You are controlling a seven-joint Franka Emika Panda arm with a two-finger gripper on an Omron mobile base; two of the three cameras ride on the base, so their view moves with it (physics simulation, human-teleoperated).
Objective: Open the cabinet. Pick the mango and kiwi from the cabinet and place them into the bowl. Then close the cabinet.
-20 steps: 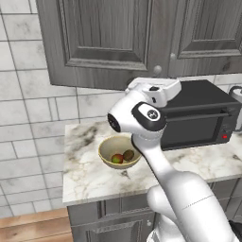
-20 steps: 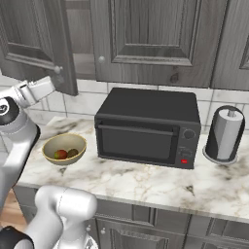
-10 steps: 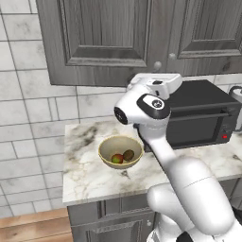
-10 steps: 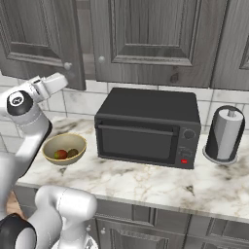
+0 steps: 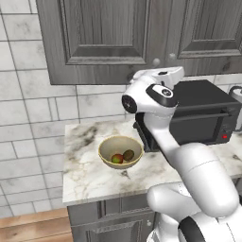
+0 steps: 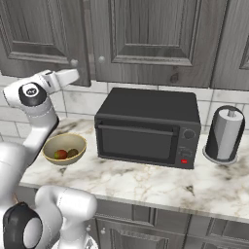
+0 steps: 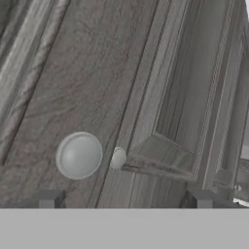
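Cabinet (image 5: 101, 40) on wall above counter (image 5: 87, 177), one door slightly ajar, the other shut, two round knobs (image 7: 79, 155) side by side at door seam. Gripper (image 7: 124, 199) raised near lower door edge, facing knobs; jaws spread wide, holding nothing, fingertips (image 7: 48, 198) at 7 and 5 o'clock of hand view. Bowl (image 5: 120, 152) on counter at 9 o'clock of black toaster oven (image 6: 148, 127). Mango (image 5: 116, 158) and kiwi (image 5: 128, 154) inside bowl, touching, mango at 9 o'clock of kiwi. Paper towel roll (image 6: 224, 133) at 3 o'clock of oven.
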